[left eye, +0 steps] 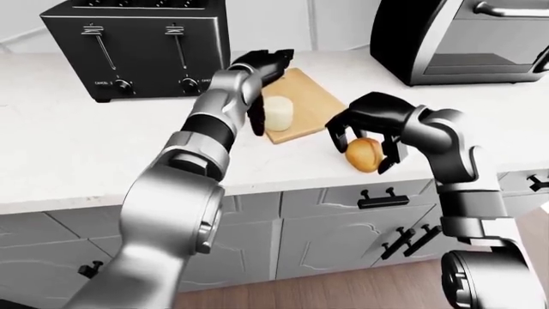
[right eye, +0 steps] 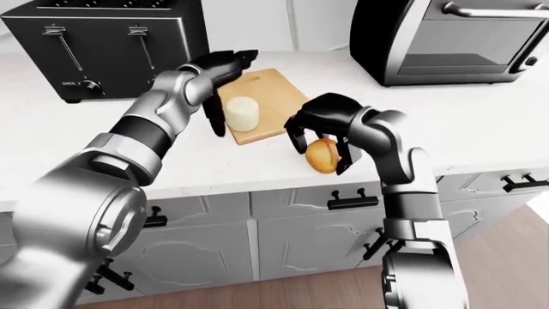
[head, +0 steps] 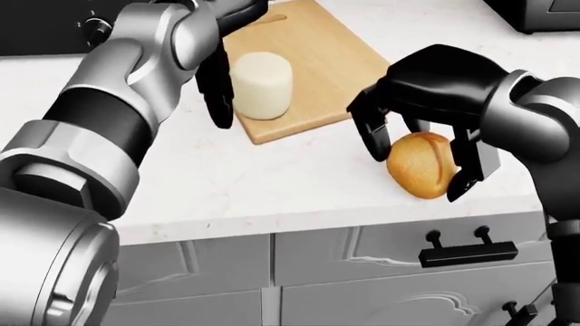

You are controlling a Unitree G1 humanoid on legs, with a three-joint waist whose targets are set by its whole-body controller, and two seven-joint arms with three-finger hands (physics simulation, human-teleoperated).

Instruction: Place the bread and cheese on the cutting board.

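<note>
Cheese (head: 262, 85) upright on board (head: 317, 61); bread (head: 421, 164) off-board.

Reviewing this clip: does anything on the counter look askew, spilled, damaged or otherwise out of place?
Nothing stands out. The cheese stands upright on the cutting board, near its lower left corner, with the left hand open beside it. The bread is intact in the right hand, off the board. No spills or damage show on the counter.

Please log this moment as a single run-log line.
cheese: on cutting board | left hand: open beside it | right hand: shut on bread, off board
</note>
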